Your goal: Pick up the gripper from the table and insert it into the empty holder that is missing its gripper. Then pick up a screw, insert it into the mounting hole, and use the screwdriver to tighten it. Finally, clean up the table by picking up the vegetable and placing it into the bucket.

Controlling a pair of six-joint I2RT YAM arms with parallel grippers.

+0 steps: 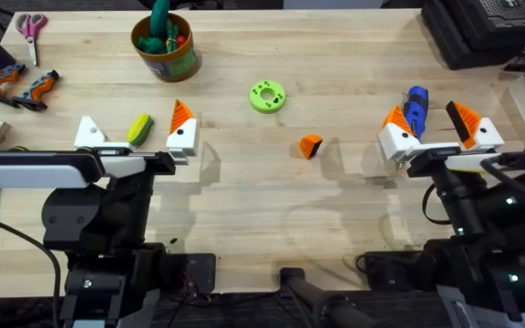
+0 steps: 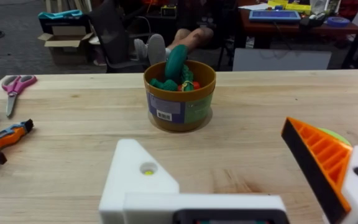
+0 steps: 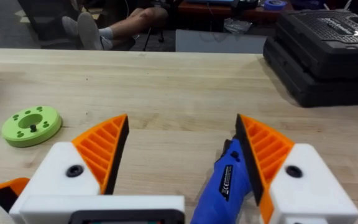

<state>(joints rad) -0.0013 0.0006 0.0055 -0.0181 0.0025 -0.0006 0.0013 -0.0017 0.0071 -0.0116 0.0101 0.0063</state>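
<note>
Mid-table: loose gripper, small, light, rigid plastic wedge; grasp across flat sides.
L gripper jaws wide, bare holder; R gripper wide, straddling screwdriver.

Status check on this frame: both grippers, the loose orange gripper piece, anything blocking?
Left gripper open, vegetable between its fingers. Right gripper open around screwdriver. Loose gripper on table mid-right, untouched. Nothing blocking it.
</note>
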